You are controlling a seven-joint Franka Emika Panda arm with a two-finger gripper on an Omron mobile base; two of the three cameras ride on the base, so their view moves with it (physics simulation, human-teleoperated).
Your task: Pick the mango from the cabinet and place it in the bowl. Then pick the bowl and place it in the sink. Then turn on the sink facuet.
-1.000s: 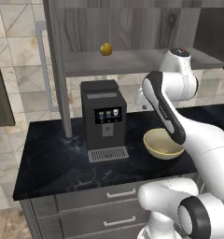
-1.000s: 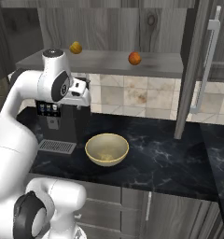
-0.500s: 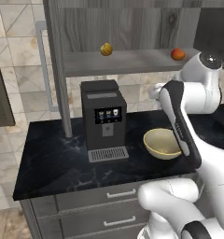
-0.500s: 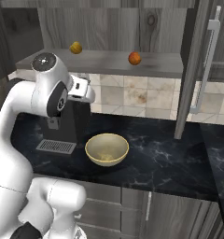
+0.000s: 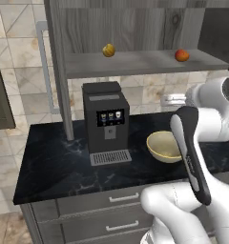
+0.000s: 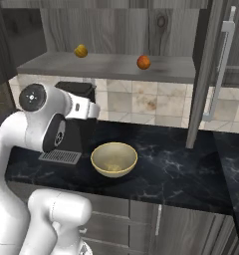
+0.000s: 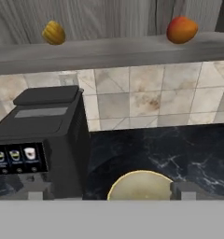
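— Mango point(image 7: 181, 29) first. Where is it?

— Up on the plank shelf of the grey cabinet point(image 5: 135, 64), near the right end. It sits all by itself. Nothing is touching it.

— Is that the yellow one?

— No. The yellow fruit point(image 7: 54, 33) is further left on the same shelf. The mango is the orange-red one.

— So has the robot picked it up?

— Not yet. The gripper point(image 7: 109, 192) is held back in front of the shelf, at about the shelf's height. Its two tips are spread far apart and there is nothing between them.

— Where is the bowl point(image 6: 114, 159)?

— On the black counter, just beside the coffee machine point(image 5: 106, 123). It looks empty inside.

— What is done, then?

— Nothing, I think. The mango is not in the bowl, and the bowl is on the counter, not in a sink.

— So what is left?

— Everything. Reach forward and grab the mango, drop it in the bowl, carry the bowl to the sink, then turn the tap on.
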